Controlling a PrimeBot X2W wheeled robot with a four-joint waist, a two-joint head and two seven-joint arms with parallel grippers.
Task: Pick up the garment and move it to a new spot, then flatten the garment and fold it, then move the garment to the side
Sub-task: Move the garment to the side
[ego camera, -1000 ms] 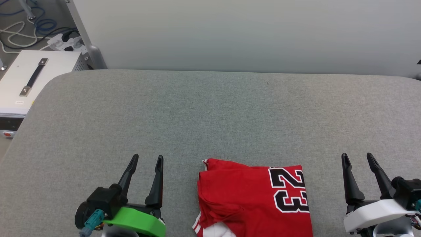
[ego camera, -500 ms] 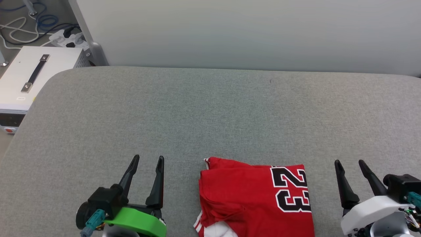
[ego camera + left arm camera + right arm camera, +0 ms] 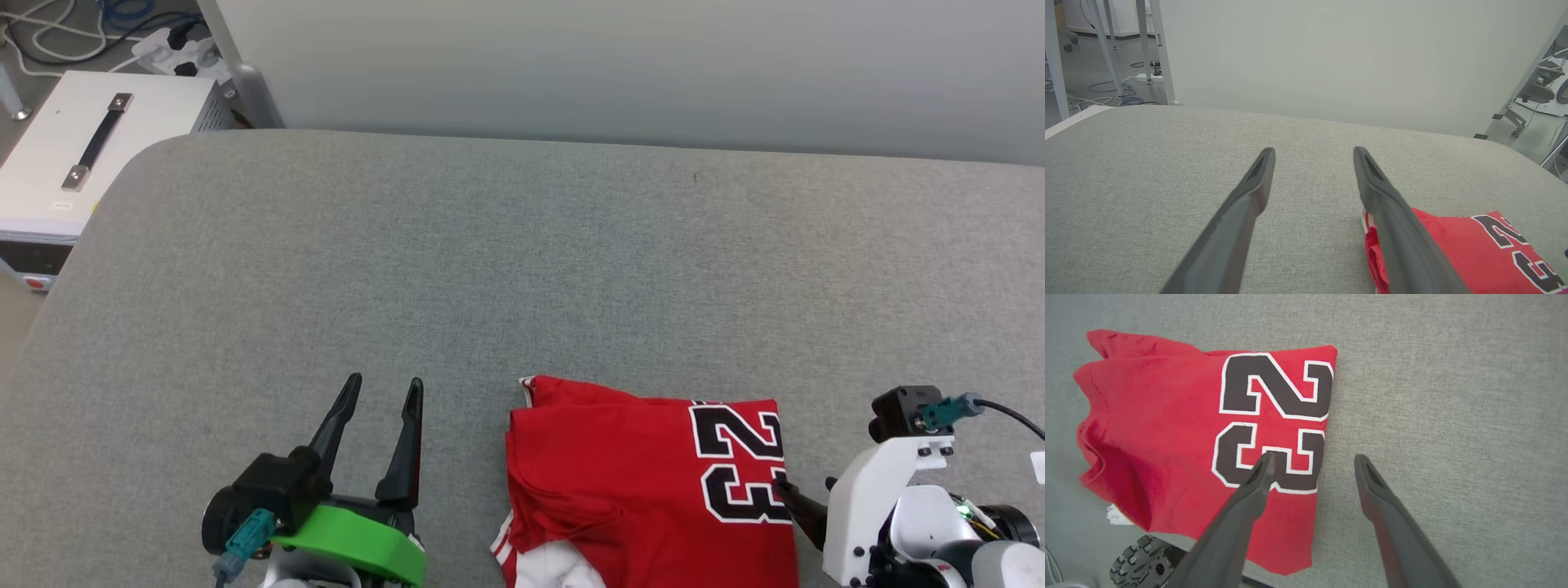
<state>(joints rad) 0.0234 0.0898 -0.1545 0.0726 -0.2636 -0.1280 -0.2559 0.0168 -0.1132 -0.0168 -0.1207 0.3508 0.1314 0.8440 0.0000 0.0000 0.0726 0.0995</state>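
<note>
Fingers of the left gripper (image 3: pixel 384 382) stand spread and empty above the grey counter (image 3: pixel 522 261), near its front edge and just left of the garment (image 3: pixel 620 482), touching nothing. The garment lies at the near edge, right of centre, gathered into a rough rectangle several layers thick. At its right side the right gripper (image 3: pixel 1313 456) tips down with fingers spread wide and nothing between them. One finger hangs over the lower of the black numerals (image 3: pixel 1274 416) and the other over bare counter, so they straddle the garment's right edge. Whether the tips touch the cloth is hard to tell.

By my reading, the step in hand is a grasp at that right edge. The bundle would suit a garment waiting to be carried off and flattened, or one folded and due to go aside. Either way the right fingers must settle onto the edge and close through every layer, or the lower ones may slip out.

Red jersey cloth shows rumpled folds along its left side and white-outlined numerals toward the right. A white sleeve (image 3: pixel 555 570) with striped trim (image 3: pixel 500 555) peeps out at the near left corner.
</note>
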